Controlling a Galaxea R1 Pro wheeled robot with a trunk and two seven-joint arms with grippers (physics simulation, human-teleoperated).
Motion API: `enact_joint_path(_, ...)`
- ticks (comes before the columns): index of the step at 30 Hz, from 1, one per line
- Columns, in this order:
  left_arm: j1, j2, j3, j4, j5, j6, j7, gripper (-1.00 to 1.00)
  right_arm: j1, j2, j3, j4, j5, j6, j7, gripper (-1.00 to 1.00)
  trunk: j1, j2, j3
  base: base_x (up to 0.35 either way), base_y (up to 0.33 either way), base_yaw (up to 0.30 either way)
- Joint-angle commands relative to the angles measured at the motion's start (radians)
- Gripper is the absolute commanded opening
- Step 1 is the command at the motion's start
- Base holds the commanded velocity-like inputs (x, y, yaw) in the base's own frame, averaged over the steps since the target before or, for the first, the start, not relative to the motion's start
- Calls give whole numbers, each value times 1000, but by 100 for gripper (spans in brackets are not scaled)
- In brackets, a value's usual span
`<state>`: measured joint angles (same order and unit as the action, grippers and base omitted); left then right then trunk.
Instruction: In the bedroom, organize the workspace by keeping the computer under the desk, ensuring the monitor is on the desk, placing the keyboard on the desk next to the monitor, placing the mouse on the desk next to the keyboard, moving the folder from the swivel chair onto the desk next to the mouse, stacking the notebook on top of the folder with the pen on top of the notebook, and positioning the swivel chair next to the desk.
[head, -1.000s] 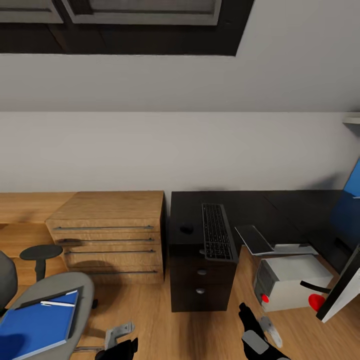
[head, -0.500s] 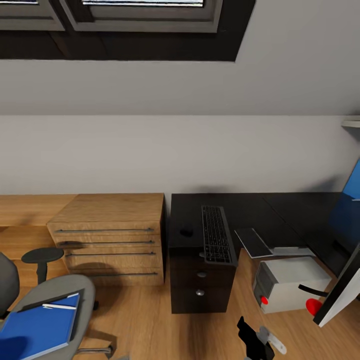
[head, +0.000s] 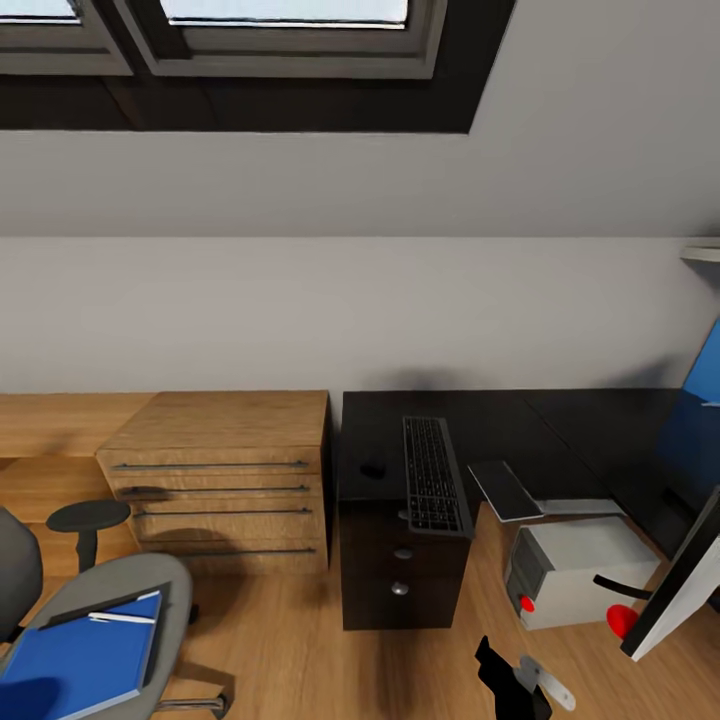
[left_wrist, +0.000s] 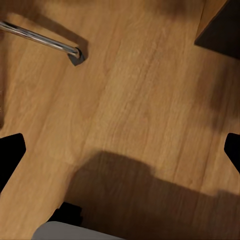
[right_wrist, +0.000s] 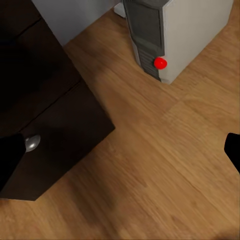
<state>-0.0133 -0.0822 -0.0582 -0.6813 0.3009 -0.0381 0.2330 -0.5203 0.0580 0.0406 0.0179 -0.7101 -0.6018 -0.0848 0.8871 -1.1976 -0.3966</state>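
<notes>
A blue folder (head: 75, 655) with a white pen (head: 118, 618) is lying on the grey chair (head: 170, 590), a black keyboard (head: 431, 473) and mouse (head: 373, 468) are sitting on the black desk (head: 500, 420), and the grey computer (head: 580, 570) is showing a red button (head: 526, 603).

- The desk (head: 500, 420) is black, with a drawer block at its left end carrying three round knobs.
- The keyboard (head: 432, 474) is dark and long, lying flat on the desk, its near end just past the front edge.
- The mouse (head: 373, 467) is small and black, on the desktop at nine o'clock of the keyboard, close beside it.
- The computer (head: 575, 570) is a grey tower lying on the floor under the desk, a red button on its front.
- The monitor (head: 690, 500) stands at the right, seen tilted, blue screen, partly cut off.
- The swivel chair (head: 110, 610) is grey, at seven o'clock from the desk, well apart.
- The folder (head: 75, 655) is blue and lies flat on the seat.
- The pen (head: 122, 618) is white, on top of that stack; the notebook cannot be told apart.
</notes>
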Motion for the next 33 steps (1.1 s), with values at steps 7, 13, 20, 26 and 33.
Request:
enact_joint_path(7,-1,0,-6,10,10,-25,9,100,17,-1,9,0,17,-6,-3,100,-27,49,21,0,0,0)
enact_joint_path(13,-1,0,-7,13,9,-30,10,100,38,-1,11,0,164,-5,-1,100,-50,91,40,0,0,0)
enact_joint_path(20,-1,0,-8,14,2,-29,9,100,59,0,11,3,382,0,-1,100,-77,140,62,0,0,0)
enact_joint_path(26,-1,1,-7,14,-36,-29,11,100,66,5,12,3,452,3,-1,100,-100,182,80,0,0,0)
enact_joint_path(33,-1,1,-6,14,-42,-29,11,100,66,6,12,4,459,3,0,100,-127,231,102,0,0,0)
